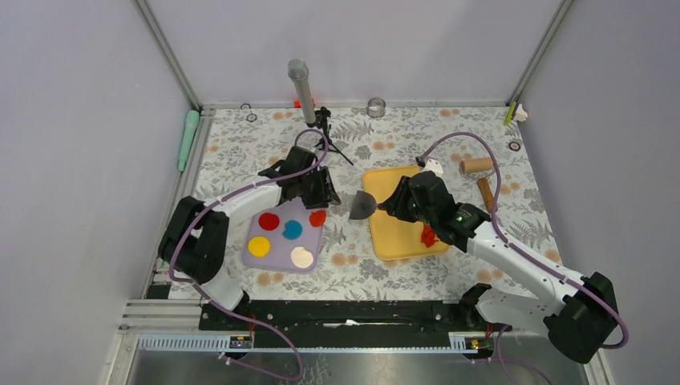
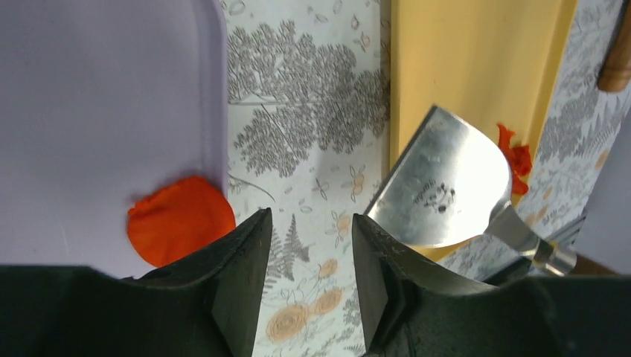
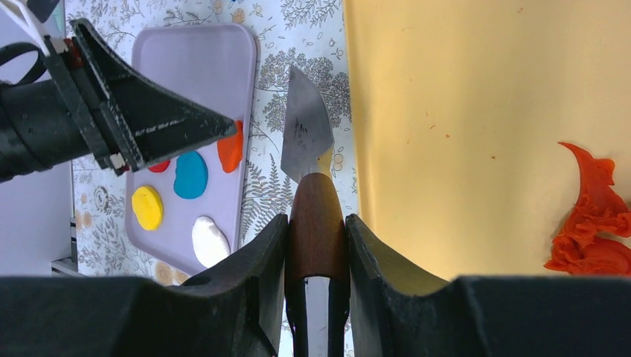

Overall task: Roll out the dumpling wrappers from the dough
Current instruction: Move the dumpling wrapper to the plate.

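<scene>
Two red wrappers lie on the lilac tray (image 1: 277, 258): one (image 1: 269, 221) at its left, one (image 1: 318, 217) hanging over its right edge, which also shows in the left wrist view (image 2: 178, 219) and the right wrist view (image 3: 231, 147). A lump of red dough (image 1: 428, 235) (image 3: 591, 223) sits on the yellow board (image 1: 397, 228). My left gripper (image 1: 327, 192) (image 2: 309, 253) is open and empty, above the table just right of the tray's edge wrapper. My right gripper (image 1: 393, 204) (image 3: 316, 230) is shut on the wooden handle of a metal scraper (image 1: 363, 207) (image 3: 305, 130), its blade out over the board's left edge.
Blue (image 1: 293, 229), yellow (image 1: 258, 246) and cream (image 1: 301, 257) discs lie on the lilac tray. A wooden roller with a handle lies right of the board. A small tripod (image 1: 323, 128), a grey cylinder (image 1: 301, 90) and a metal ring (image 1: 376, 106) stand at the back.
</scene>
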Robot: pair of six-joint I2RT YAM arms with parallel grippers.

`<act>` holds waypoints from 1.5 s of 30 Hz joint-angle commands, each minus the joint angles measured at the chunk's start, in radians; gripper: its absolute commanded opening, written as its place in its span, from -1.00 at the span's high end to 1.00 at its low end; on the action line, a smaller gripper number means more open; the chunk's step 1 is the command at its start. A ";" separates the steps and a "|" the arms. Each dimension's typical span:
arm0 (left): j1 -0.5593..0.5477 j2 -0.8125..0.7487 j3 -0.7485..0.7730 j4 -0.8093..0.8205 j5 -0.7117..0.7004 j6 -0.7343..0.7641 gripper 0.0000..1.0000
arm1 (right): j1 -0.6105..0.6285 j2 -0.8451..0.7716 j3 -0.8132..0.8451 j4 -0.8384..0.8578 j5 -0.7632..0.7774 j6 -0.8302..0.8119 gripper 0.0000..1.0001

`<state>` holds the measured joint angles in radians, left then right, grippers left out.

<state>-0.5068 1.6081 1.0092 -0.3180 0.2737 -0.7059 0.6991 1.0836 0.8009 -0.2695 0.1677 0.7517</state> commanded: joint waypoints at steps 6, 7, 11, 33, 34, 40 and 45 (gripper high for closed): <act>0.006 0.102 0.090 0.063 -0.111 -0.023 0.08 | -0.007 -0.033 0.029 0.018 0.030 -0.004 1.00; 0.008 0.106 0.086 0.067 -0.111 -0.023 0.08 | -0.006 -0.033 0.028 0.019 0.032 -0.002 1.00; 0.015 0.110 0.075 0.078 -0.124 -0.025 0.08 | -0.006 -0.034 0.021 0.020 0.029 0.002 1.00; 0.029 0.194 0.106 -0.022 -0.101 0.004 0.09 | -0.008 -0.023 0.024 0.032 0.029 0.013 1.00; 0.029 0.191 0.108 -0.038 -0.106 0.007 0.09 | -0.009 -0.021 0.024 0.033 0.030 0.011 1.00; 0.030 0.169 0.106 -0.112 -0.120 0.028 0.09 | -0.008 -0.013 0.031 0.033 0.030 0.005 1.00; 0.031 0.146 0.101 -0.144 -0.163 0.039 0.09 | -0.008 -0.013 0.033 0.034 0.025 0.001 1.00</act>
<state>-0.4805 1.7981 1.0935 -0.3847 0.1722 -0.6991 0.6975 1.0798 0.8009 -0.2802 0.1677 0.7559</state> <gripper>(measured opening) 0.456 0.376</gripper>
